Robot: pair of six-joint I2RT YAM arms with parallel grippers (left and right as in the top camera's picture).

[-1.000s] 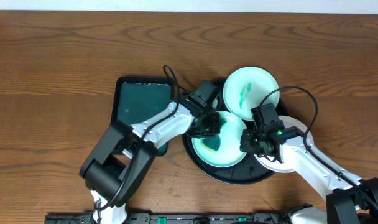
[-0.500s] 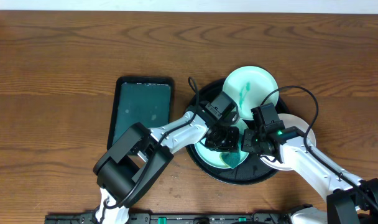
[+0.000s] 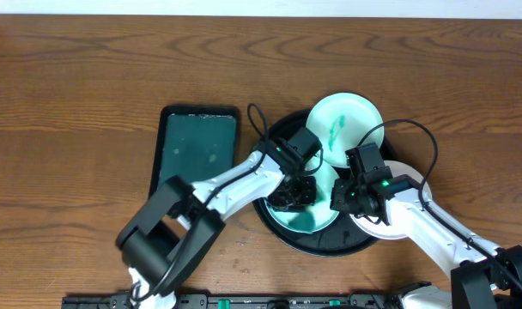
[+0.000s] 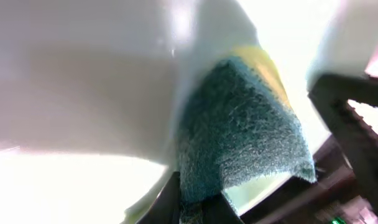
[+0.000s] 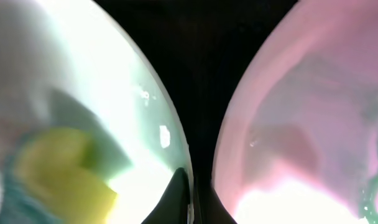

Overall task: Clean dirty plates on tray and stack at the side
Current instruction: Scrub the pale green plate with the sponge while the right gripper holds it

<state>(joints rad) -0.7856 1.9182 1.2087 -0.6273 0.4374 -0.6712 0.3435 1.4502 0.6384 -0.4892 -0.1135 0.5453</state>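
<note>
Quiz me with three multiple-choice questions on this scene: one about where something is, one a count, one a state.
1. Where is the green-and-yellow scouring sponge?
A) on the rectangular dark-green tray
B) in the left tool, pressed on a white plate
C) on bare wood
2. How many small round white plates show?
A) one
B) three
C) five
3. How is the right tool?
A) wide open
B) holding the sponge
C) shut on the scrubbed plate's rim
Answers: B, the left wrist view shows it gripped against the plate; B, the scrubbed one, a teal-smeared plate behind, a plate under the right arm; C, its fingers pinch that rim.
</note>
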